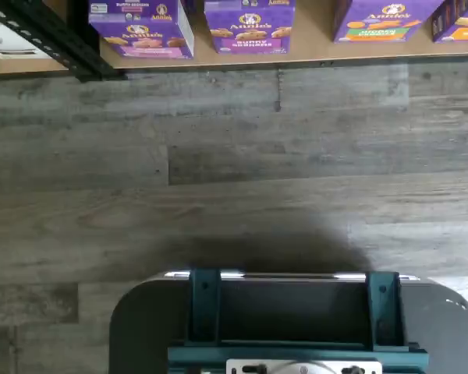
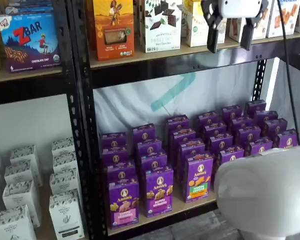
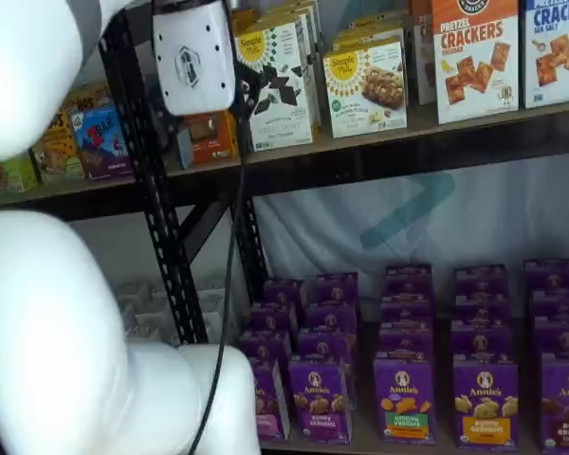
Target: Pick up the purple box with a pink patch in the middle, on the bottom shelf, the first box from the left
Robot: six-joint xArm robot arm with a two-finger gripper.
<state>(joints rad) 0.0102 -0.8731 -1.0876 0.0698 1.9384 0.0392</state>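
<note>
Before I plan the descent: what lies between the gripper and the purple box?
In a shelf view, the gripper hangs open high above the purple box; only open air lies between.

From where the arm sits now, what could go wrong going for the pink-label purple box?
1. The jaws of the gripper stand open up by the upper shelf, so the descent is long and passes that shelf's edge.
2. The purple box stands tight beside a darker-label box; a finger may catch the neighbor.
3. The black post stands close on its other side.
</note>
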